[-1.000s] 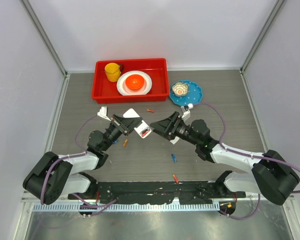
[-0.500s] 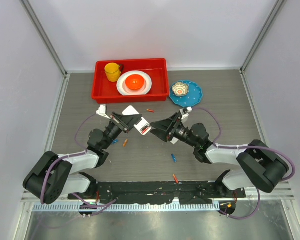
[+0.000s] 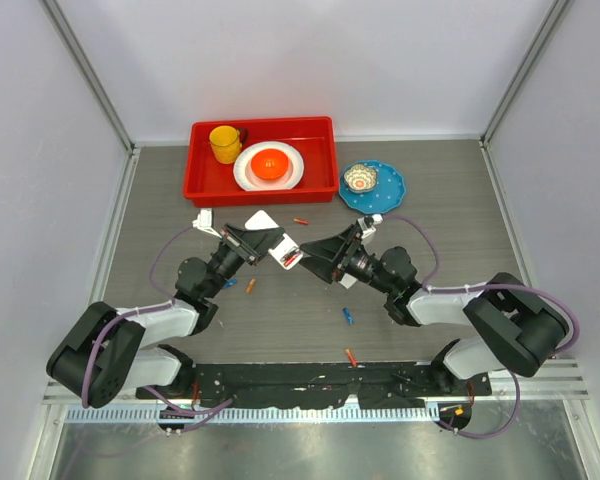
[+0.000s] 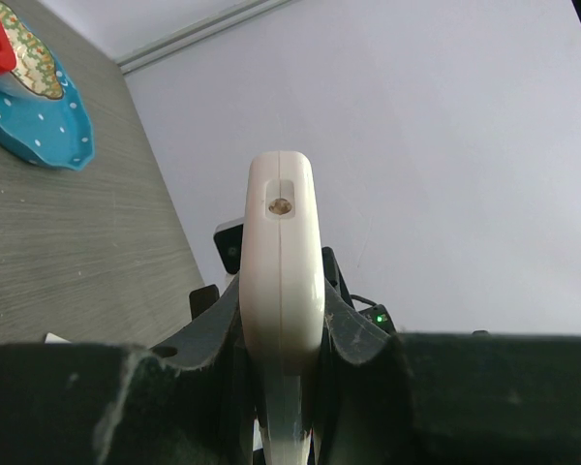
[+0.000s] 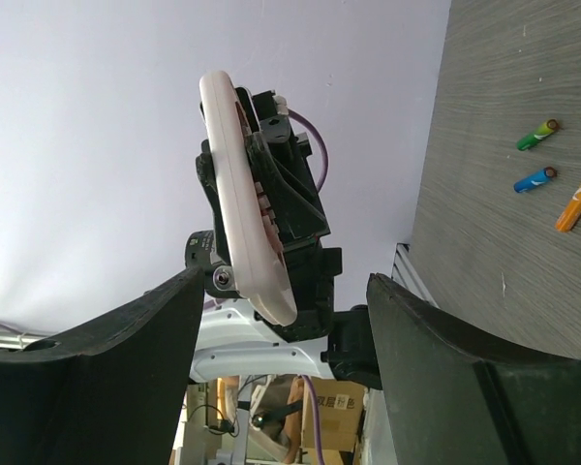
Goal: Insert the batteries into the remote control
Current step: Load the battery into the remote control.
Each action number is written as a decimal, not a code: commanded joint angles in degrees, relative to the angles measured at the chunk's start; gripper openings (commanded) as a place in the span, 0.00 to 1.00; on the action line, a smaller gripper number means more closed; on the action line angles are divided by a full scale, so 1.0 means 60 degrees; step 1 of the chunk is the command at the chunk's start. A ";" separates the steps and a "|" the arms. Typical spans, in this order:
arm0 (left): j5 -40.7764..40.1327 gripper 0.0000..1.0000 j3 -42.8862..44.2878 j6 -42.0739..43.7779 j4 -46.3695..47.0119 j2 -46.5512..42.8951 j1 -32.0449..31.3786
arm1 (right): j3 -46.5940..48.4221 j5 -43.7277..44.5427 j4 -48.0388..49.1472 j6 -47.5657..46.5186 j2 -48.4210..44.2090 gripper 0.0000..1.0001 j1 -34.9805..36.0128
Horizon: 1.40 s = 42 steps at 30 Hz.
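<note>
My left gripper (image 3: 276, 248) is shut on the white remote control (image 3: 288, 256) and holds it above the table. In the left wrist view the remote (image 4: 283, 262) stands edge-on between my fingers. My right gripper (image 3: 316, 258) is open and empty, just right of the remote. In the right wrist view the remote (image 5: 240, 194), its red keys showing, sits ahead of the open gripper (image 5: 286, 291). Loose batteries lie on the table: an orange one (image 3: 300, 220), an orange one (image 3: 250, 285), a blue one (image 3: 348, 316) and a red one (image 3: 351, 356). The right wrist view shows green (image 5: 537, 135), blue (image 5: 535, 179) and orange (image 5: 576, 203) batteries.
A red tray (image 3: 202, 185) at the back holds a yellow cup (image 3: 225, 143) and a white plate with an orange bowl (image 3: 270, 164). A blue plate (image 3: 388, 188) with a small cup stands to its right. A small white flat piece (image 3: 263, 222) lies beneath the right gripper.
My right gripper has turned slightly. My left gripper has shifted the remote slightly up and back.
</note>
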 commanded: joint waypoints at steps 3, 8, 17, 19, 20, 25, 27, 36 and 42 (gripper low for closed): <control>-0.0080 0.00 0.0322 0.0109 0.2466 -0.0004 -0.0050 | 0.0288 -0.0131 0.0625 0.0053 0.0169 0.73 0.0027; -0.0080 0.00 0.0352 0.0094 0.2466 0.0011 -0.0050 | 0.0361 -0.0146 0.0581 0.0053 0.0286 0.72 0.0041; -0.0050 0.00 0.0410 0.0036 0.2466 -0.0033 -0.0035 | 0.0478 -0.0219 0.0464 -0.0005 0.0447 0.71 0.0056; -0.0050 0.00 0.0439 0.0036 0.2466 -0.0019 -0.0035 | 0.0536 -0.0248 0.0332 -0.0049 0.0447 0.70 0.0100; -0.0050 0.00 0.0440 0.0021 0.2466 -0.0019 -0.0035 | 0.0551 -0.0263 0.0288 -0.0078 0.0462 0.70 0.0100; -0.0094 0.00 0.0513 0.0006 0.2466 -0.0048 -0.0050 | 0.0639 -0.0292 0.0098 -0.0210 0.0520 0.68 0.0232; -0.0094 0.00 0.0527 0.0006 0.2466 -0.0062 -0.0035 | 0.0654 -0.0263 -0.0049 -0.0269 0.0520 0.67 0.0261; -0.0270 0.00 0.0498 0.0006 0.2466 -0.0165 -0.0050 | 0.0537 -0.0190 -0.0458 -0.0489 0.0301 0.63 0.0334; -0.0241 0.01 0.0527 -0.0008 0.2466 -0.0268 -0.0050 | 0.0537 -0.0248 -0.0986 -0.0840 0.0154 0.62 0.0364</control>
